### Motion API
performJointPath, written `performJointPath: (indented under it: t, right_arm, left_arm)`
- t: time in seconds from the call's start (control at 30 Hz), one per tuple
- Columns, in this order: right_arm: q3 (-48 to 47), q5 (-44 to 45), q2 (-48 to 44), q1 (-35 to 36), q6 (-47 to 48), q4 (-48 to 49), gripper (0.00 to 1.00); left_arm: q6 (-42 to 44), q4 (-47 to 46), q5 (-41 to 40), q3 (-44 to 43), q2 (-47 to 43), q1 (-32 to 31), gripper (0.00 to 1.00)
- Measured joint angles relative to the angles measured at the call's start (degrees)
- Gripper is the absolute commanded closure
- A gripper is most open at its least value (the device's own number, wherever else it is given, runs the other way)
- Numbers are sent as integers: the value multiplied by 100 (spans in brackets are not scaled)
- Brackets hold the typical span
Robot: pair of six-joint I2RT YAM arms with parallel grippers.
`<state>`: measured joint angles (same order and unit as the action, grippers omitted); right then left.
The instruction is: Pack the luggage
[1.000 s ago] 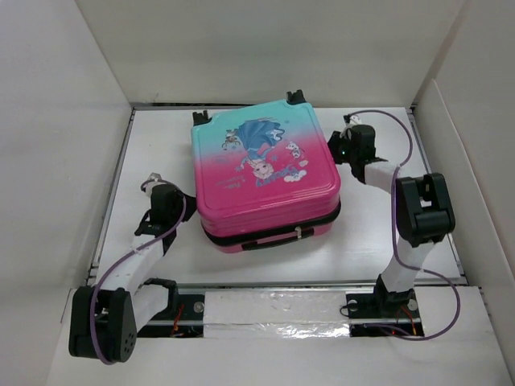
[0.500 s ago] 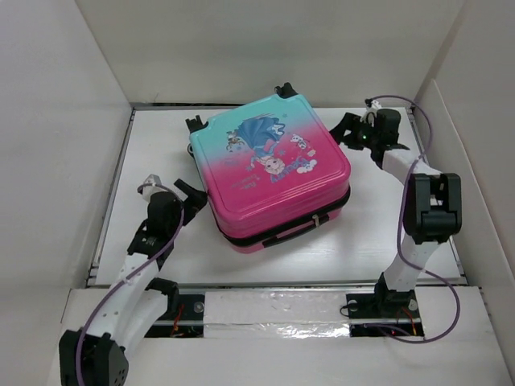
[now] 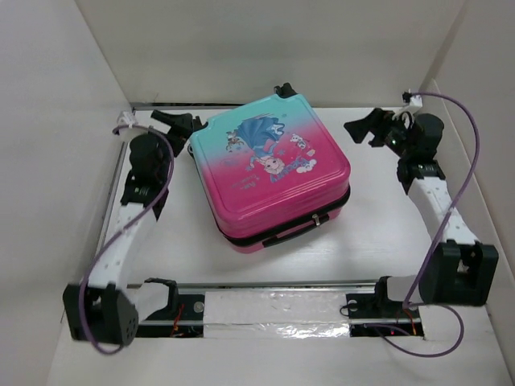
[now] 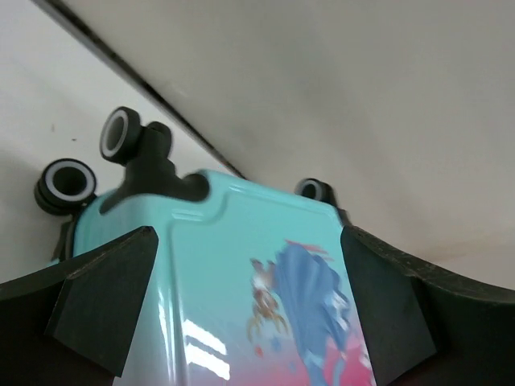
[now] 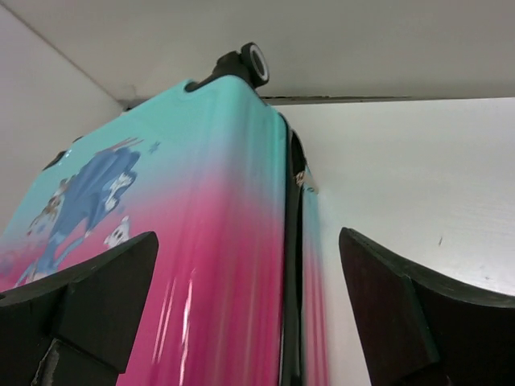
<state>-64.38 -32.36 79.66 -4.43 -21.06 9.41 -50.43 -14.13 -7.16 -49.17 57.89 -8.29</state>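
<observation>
The luggage (image 3: pixel 269 173) lies flat and closed in the middle of the table, teal end toward the back wall, pink end toward me, cartoon print up. Its black-and-white wheels (image 4: pixel 121 133) stick out at the far end. My left gripper (image 3: pixel 181 125) hovers at the case's back left corner, open, with nothing between its fingers. From there the left wrist view looks down on the teal shell (image 4: pixel 241 265). My right gripper (image 3: pixel 364 130) stands open off the back right corner, apart from the case. Its view shows the shell's side seam (image 5: pixel 291 241) and one wheel (image 5: pixel 256 60).
White walls close in the table (image 3: pixel 386 233) on the left, back and right. A rail with foil tape (image 3: pixel 278 310) runs along the near edge between the arm bases. The right arm's purple cable (image 3: pixel 471 137) loops near the right wall.
Both grippers have opened and let go of the luggage's sides. Both arms swung back toward the far corners. The luggage has turned slightly and now lies still.
</observation>
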Motion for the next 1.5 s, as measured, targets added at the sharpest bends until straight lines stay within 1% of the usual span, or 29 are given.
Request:
performJointPath:
  t: [0.13, 0.27, 0.37, 0.5, 0.6, 0.77, 1.0, 1.1, 1.13, 1.23, 1.4, 1.5]
  right_arm:
    - [1397, 28, -1296, 94, -76, 398, 0]
    - [2586, 129, -2479, 155, -46, 494, 0]
    - [3237, 284, -3322, 151, 83, 271, 0]
    - [3447, 382, -4059, 151, 304, -136, 0]
    - [3447, 330, -4181, 227, 409, -157, 0]
    - [3445, 240, -4052, 317, 601, -439, 0]
    - [3526, 81, -4041, 341, 632, -525, 0]
    - [3530, 13, -4054, 352, 629, -555, 0]
    - [3530, -9, -4074, 365, 629, -573, 0]
    - [3530, -87, -4188, 378, 629, -629, 0]
    - [3530, -225, -4374, 442, 625, -667, 0]
    - [3528, -313, -4406, 498, 625, -726, 0]
  left_arm:
    - [81, 55, 330, -975, 1797, 345, 1]
    - [192, 299, 872, -1860, 3123, 675, 1]
    - [184, 251, 1368, -2190, 3744, 979, 1]
    - [4, -57, 1967, -2216, 4223, 1244, 1]
    - [-151, -249, 2396, -2371, 4625, 1279, 1]
    - [-492, -691, 2953, -2448, 5167, 1248, 1]
    - [-1113, -1567, 3281, -2417, 5407, 1244, 1]
    - [-1425, -1989, 3283, -2295, 5451, 1224, 9]
    - [-1530, -2127, 3261, -2232, 5477, 1213, 14]
    - [-1836, -2579, 3126, -1956, 5480, 1200, 21]
    - [-2234, -3189, 2896, -1602, 5464, 1178, 26]
    - [-2330, -3145, 2800, -1578, 5388, 1147, 26]
